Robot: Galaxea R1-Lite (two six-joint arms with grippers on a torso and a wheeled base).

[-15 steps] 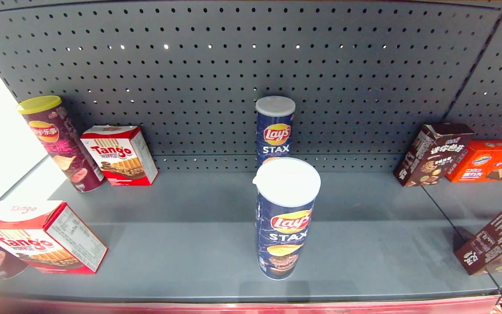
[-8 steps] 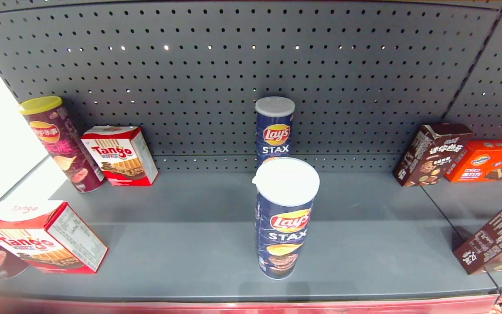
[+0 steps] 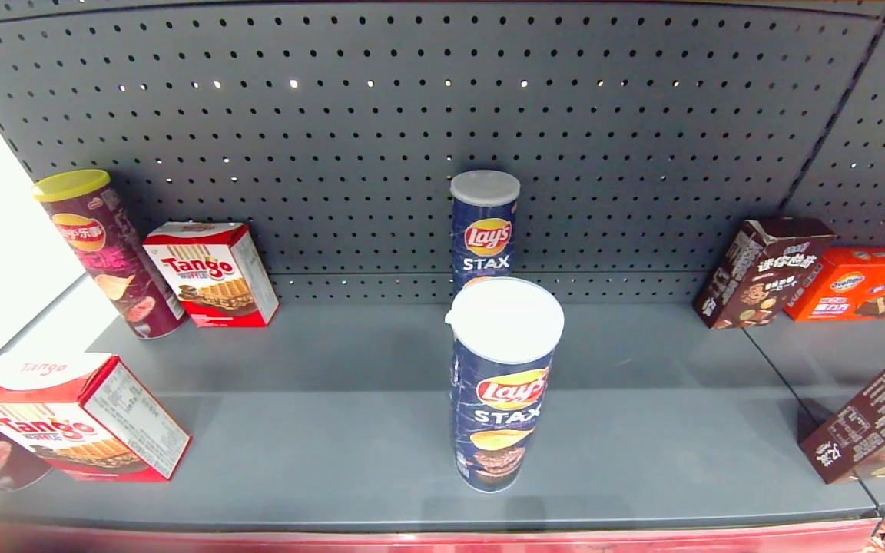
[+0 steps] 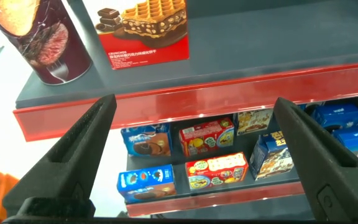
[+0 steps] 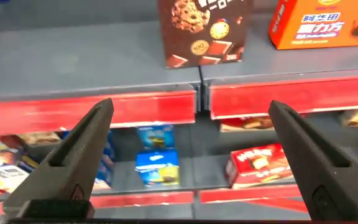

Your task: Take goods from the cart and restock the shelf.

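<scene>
Two dark blue chip cans stand on the grey shelf: one near the front and one against the pegboard behind it. My left gripper is open and holds nothing, below the shelf's red front edge, under a wafer box and a maroon can. My right gripper is open and holds nothing, in front of the red shelf edge, below a brown cookie box and an orange box.
On the shelf's left stand a maroon can and two red-and-white wafer boxes. On the right are brown boxes and an orange box. Lower shelves hold snack packs.
</scene>
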